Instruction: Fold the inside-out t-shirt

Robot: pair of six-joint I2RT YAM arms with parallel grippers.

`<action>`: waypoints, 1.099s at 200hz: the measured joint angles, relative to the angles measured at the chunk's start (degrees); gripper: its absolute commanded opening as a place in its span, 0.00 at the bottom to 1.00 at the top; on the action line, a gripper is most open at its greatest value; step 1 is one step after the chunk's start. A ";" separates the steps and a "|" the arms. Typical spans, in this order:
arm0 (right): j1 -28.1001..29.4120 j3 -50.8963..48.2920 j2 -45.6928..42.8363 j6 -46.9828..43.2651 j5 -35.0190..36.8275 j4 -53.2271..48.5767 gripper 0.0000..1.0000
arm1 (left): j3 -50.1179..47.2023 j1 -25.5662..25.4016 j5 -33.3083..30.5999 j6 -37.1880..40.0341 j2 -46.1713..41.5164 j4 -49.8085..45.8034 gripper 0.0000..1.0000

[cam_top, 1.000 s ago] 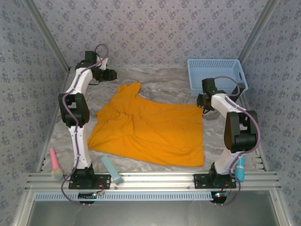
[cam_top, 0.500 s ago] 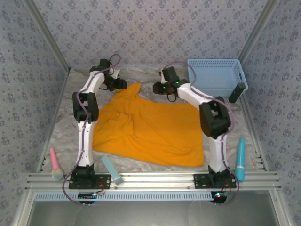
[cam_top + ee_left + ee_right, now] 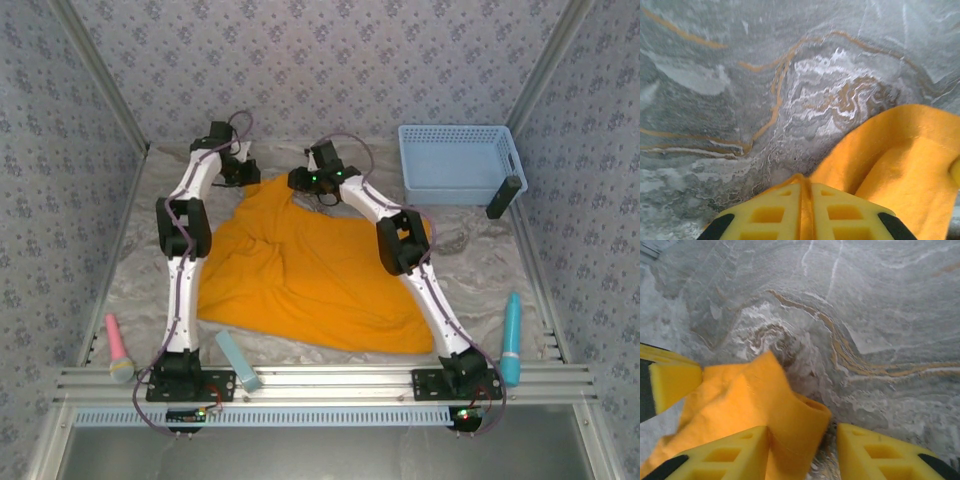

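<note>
The inside-out t-shirt (image 3: 320, 270) lies spread and rumpled on the marbled table, orange-yellow, with one corner pointing to the far side. My left gripper (image 3: 250, 178) sits at that far corner. In the left wrist view its yellow fingers (image 3: 765, 215) are pressed together on a thin fold of the shirt (image 3: 900, 155), so the left gripper (image 3: 806, 200) is shut on it. My right gripper (image 3: 297, 180) is just to the right of the same corner. It (image 3: 802, 445) stands open, a raised fold of the shirt (image 3: 755, 405) lying against its left finger (image 3: 725, 455), with a gap to the other finger.
A light blue basket (image 3: 455, 165) stands at the far right, with a dark object (image 3: 503, 197) leaning by it. Near the front rail lie a pink tool (image 3: 118, 345), a pale blue block (image 3: 238, 360) and a teal tool (image 3: 510, 335). Papered walls close in three sides.
My right arm swung from the right side of the shirt across to its far corner. My left gripper came down to that corner and shut on the fabric.
</note>
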 measured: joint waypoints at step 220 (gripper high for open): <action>-3.32 -30.51 -27.96 -3.61 4.42 -3.19 0.45 | 5.68 -1.77 -5.01 9.49 2.23 -9.11 0.70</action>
